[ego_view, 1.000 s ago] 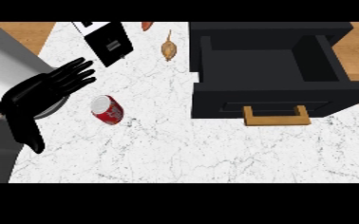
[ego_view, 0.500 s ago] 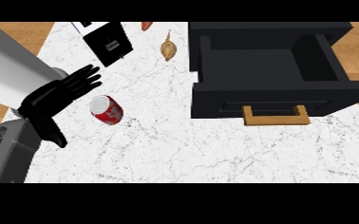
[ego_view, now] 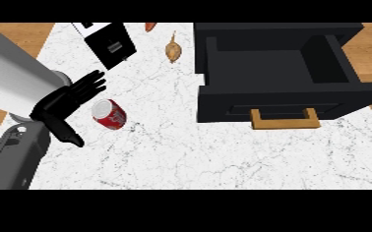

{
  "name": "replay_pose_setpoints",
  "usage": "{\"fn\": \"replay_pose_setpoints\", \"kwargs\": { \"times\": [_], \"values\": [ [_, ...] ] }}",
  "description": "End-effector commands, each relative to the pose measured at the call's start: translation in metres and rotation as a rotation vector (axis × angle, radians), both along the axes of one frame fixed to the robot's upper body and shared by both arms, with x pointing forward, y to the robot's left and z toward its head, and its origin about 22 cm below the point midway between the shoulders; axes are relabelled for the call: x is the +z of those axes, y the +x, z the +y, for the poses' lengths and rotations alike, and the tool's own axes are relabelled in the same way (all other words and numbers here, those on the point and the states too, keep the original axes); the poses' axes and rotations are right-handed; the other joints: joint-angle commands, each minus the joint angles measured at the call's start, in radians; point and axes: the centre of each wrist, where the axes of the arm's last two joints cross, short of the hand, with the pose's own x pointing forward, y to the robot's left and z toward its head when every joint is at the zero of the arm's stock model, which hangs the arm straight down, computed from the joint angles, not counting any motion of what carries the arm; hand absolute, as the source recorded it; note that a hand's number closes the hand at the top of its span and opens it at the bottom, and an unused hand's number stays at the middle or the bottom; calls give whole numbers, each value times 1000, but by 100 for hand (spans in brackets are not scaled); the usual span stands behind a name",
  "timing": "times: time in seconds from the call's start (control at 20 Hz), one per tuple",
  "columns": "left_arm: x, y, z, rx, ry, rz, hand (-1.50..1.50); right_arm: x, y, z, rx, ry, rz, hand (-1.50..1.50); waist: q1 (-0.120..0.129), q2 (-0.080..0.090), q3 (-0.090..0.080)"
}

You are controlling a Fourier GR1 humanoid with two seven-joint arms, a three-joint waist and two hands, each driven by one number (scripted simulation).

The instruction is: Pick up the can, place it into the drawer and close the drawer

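Red can (ego_view: 109, 114) stands upright on the white marble counter (ego_view: 181, 147), left-centre of frame, silver top facing up. Not picked up yet. Left hand (ego_view: 67, 102) sits just left of the can, fingers straight and spread, thumb hanging down toward lower right; wide open, holding nothing, looks just beside the can, contact can't be confirmed. Right hand not visible anywhere in frame.

Black drawer (ego_view: 280, 73) at upper right is pulled open, inside looks bare, wooden handle (ego_view: 284, 118) on its front edge facing the lower side of frame. Well apart from the can.

Other stuff at the top of frame: black box (ego_view: 109, 44) upper left, brownish onion-like item (ego_view: 173, 51) top centre, small orange bit (ego_view: 150, 26) at top edge.

Progress: basically at the start. Grasp not made, so all left to do: grab can, carry right to drawer, drop it in, push drawer shut
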Motion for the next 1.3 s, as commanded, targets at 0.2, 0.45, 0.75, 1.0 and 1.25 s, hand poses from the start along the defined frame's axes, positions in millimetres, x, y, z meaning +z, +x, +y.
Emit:
{"fn": "replay_pose_setpoints", "kwargs": {
  "times": [0.2, 0.45, 0.75, 1.0, 1.25],
  "values": [
    [-23, -16, 29, -3, -10, 13, -150, -21, -11, 5, 21, 6, -9, -150, -15, 5, -1],
    [-47, -15, 1, 10, 8, 60, -150, 3, -12, 14, 25, 8, -6, -150, -21, 6, -2],
    [-66, -30, -6, -15, -25, 66, -150, 5, -7, -9, 15, 3, -4, -150, -12, 7, -3],
    [-74, -29, -20, -10, -46, 96, -150, 1, -10, 1, 21, -3, 10, -150, -15, 8, -3],
    [-64, -14, -24, -6, -90, 139, -150, 11, -2, -5, 9, 7, -9, -150, -17, 9, -3]
  ]
}}
